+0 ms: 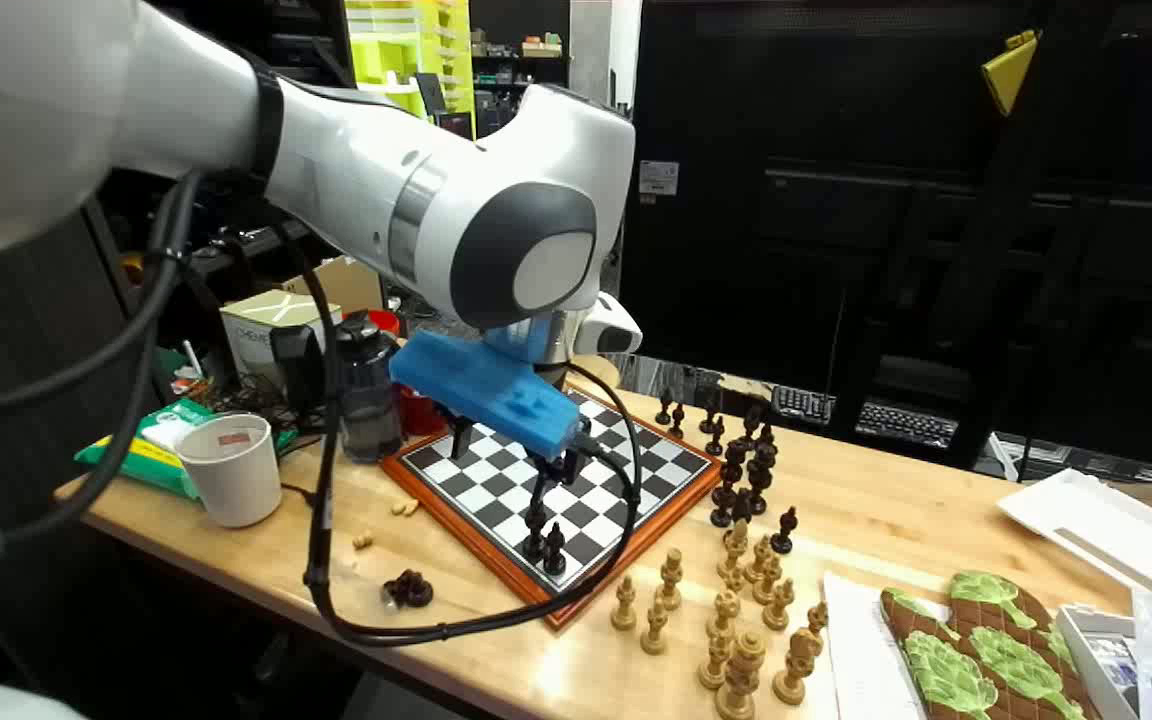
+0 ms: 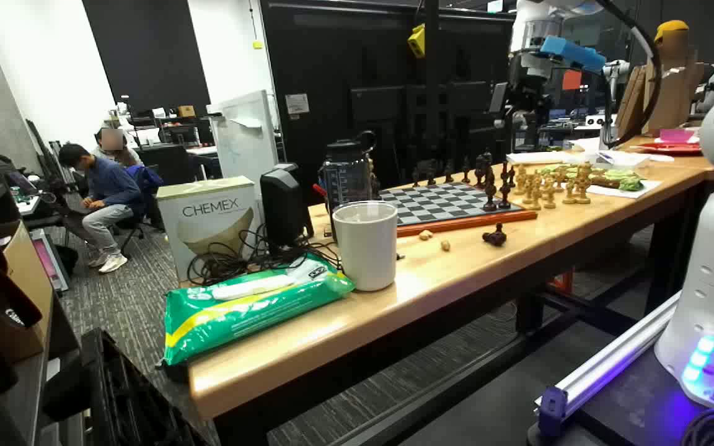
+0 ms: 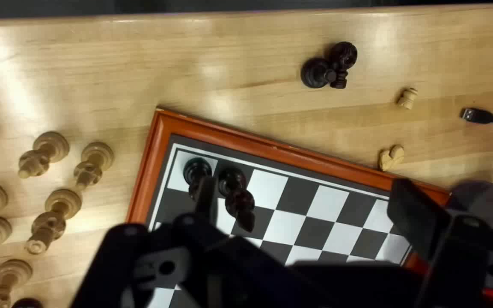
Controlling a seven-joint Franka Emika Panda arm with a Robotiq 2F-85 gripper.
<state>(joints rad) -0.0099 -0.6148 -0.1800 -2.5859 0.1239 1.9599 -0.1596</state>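
My gripper (image 3: 304, 201) hangs over the chessboard (image 3: 238, 143) with its jaws spread wide and nothing between them. In an exterior view the gripper (image 1: 501, 465) is partly covered by a blue housing (image 1: 486, 390). Two dark pieces stand on the board's near corner: a taller one (image 3: 240, 201) and a smaller one (image 3: 197, 167). One finger (image 3: 207, 196) overlaps the smaller piece in the wrist view. In an exterior view that finger's tip appears just above the taller piece (image 1: 534, 535); contact cannot be made out. The board's wooden frame (image 1: 676, 510) rests on the table.
Light pieces (image 1: 741, 670) and dark pieces (image 1: 734, 465) stand beside the board. A toppled dark piece (image 3: 343, 55) and light fragments (image 3: 391, 157) lie near the table edge. A white mug (image 2: 366, 248), bottle (image 2: 348, 176), green pack (image 2: 251, 310) and patterned mitt (image 1: 976, 640) are around.
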